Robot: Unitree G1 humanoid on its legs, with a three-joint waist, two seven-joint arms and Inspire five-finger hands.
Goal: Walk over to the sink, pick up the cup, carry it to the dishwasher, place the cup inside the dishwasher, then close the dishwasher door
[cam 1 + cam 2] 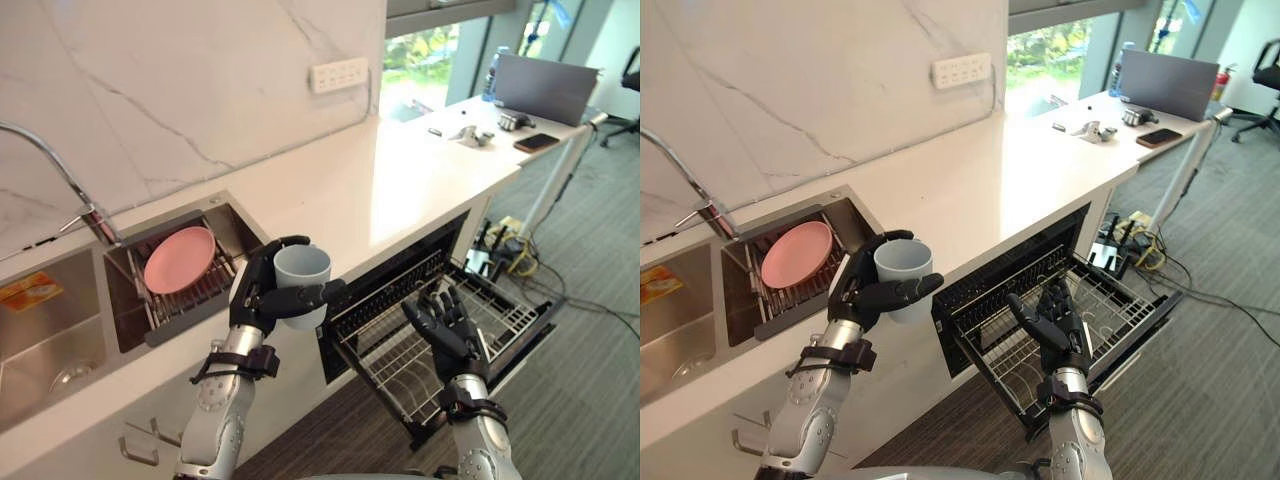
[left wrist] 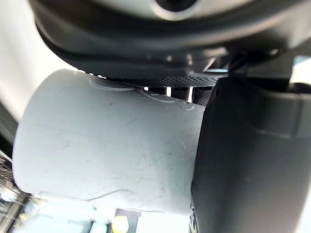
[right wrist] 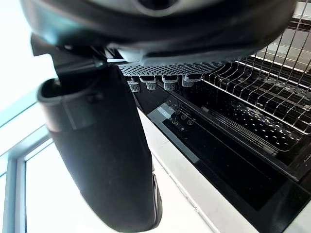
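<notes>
Left hand [image 1: 256, 296] curls round the wall of the pale blue cup [image 1: 300, 271]. The cup looks light, rigid and smooth, best gripped mid-body. Right hand [image 1: 445, 325] hangs spread above the dishwasher rack [image 1: 395, 366].

Black straps [image 1: 240, 362] ring silver-grey arms [image 1: 213, 425] above the dark left hand [image 1: 256, 292] and right hand [image 1: 447, 330].

Marble wall [image 1: 150, 90], white counter [image 1: 400, 170], grey carpet [image 1: 590, 380]

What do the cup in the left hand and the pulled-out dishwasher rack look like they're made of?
Cup: probably plastic, matte pale grey-blue, with fine scuffs and scratches across its side. Rack: thin metal wire in a grid, light glossy finish, possibly coated.
</notes>
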